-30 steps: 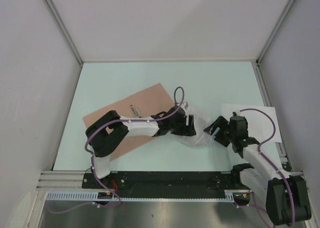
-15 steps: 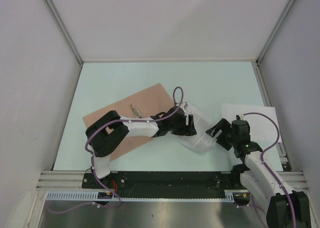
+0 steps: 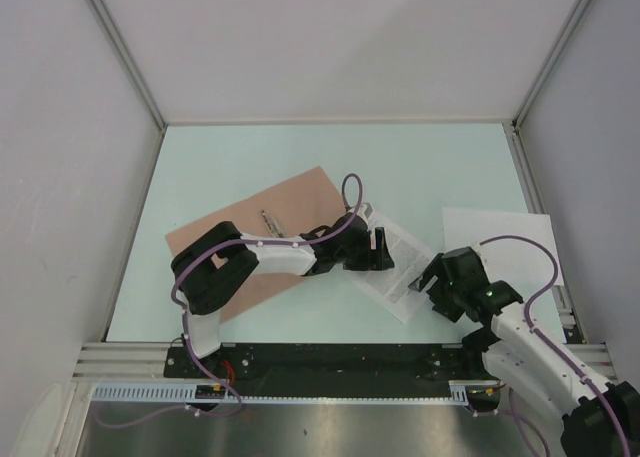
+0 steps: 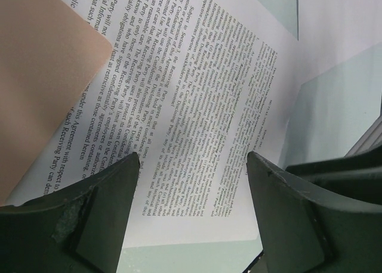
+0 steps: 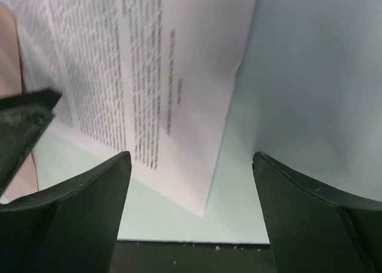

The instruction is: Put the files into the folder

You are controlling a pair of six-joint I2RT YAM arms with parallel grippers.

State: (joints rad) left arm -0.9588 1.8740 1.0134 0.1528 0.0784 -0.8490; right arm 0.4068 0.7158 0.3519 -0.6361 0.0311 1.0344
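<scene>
1. Left fingers (image 4: 101, 207) stand wide apart over the printed sheet (image 3: 398, 277), holding nothing.
2. Right fingers (image 5: 77, 207) are likewise wide and empty, at that sheet's near right corner.
3. Printed sheet lies on the tabletop (image 3: 250, 152) just right of the folder (image 3: 290, 202). The folder's rounded corner cuts across its text in the left wrist view.
4. Left arm (image 3: 270, 257) hides much of the folder's middle.
5. Plain sheet (image 3: 510, 242) lies at the tabletop's right edge, its near part covered by the right arm (image 3: 530, 337).
6. Small thin item (image 3: 268, 220) on the folder: too small to identify.
</scene>
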